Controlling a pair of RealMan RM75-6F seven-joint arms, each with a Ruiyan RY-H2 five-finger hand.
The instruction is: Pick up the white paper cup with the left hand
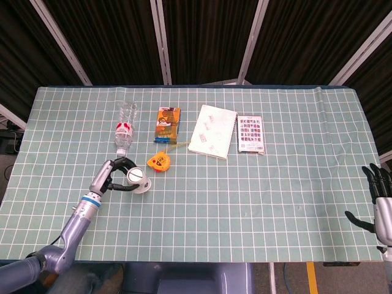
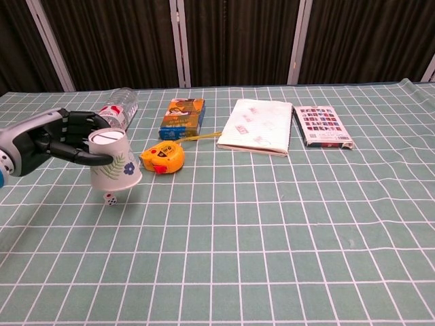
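Observation:
The white paper cup (image 2: 113, 163), printed with a small blue flower and leaves, is held upside down above the table, its flat base up. My left hand (image 2: 60, 139) grips it from the left with dark fingers curled around its upper part. In the head view the cup (image 1: 138, 180) shows just left of the tape measure, with the left hand (image 1: 114, 174) beside it. My right hand (image 1: 381, 202) hangs at the far right table edge, fingers spread and holding nothing; the chest view does not show it.
A small white die (image 2: 109, 199) lies under the cup. An orange tape measure (image 2: 162, 158) sits close to its right. A clear bottle (image 1: 125, 127), an orange box (image 2: 183, 117), a white booklet (image 2: 257, 127) and a patterned card pack (image 2: 321, 125) line the back.

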